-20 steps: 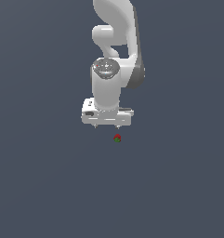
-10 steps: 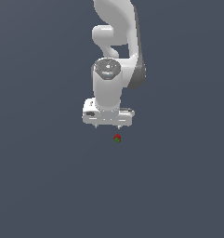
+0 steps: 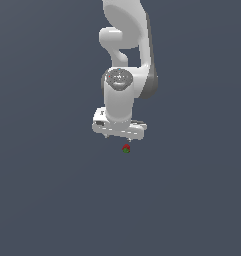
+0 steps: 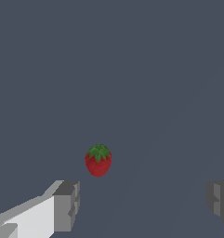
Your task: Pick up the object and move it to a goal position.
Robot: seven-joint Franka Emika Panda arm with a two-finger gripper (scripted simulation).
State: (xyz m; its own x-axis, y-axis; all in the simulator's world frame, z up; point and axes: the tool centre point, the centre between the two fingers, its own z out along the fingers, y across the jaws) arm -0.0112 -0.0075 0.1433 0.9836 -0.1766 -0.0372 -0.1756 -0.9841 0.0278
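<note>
One strawberry (image 4: 98,161), red with a green top, lies on a plain grey tabletop (image 3: 52,200). One white arm (image 3: 126,60) hangs above it. Its tool (image 4: 141,202) is spread wide, holding nothing, strawberry just ahead of the two fingers (image 4: 67,204).

No readable text, labels, brands, numbers or signs in either view. The arm's white shell (image 3: 123,95) is unmarked apart from an unreadable blur at the joint cap; the grey surface (image 4: 132,69) is plain.
</note>
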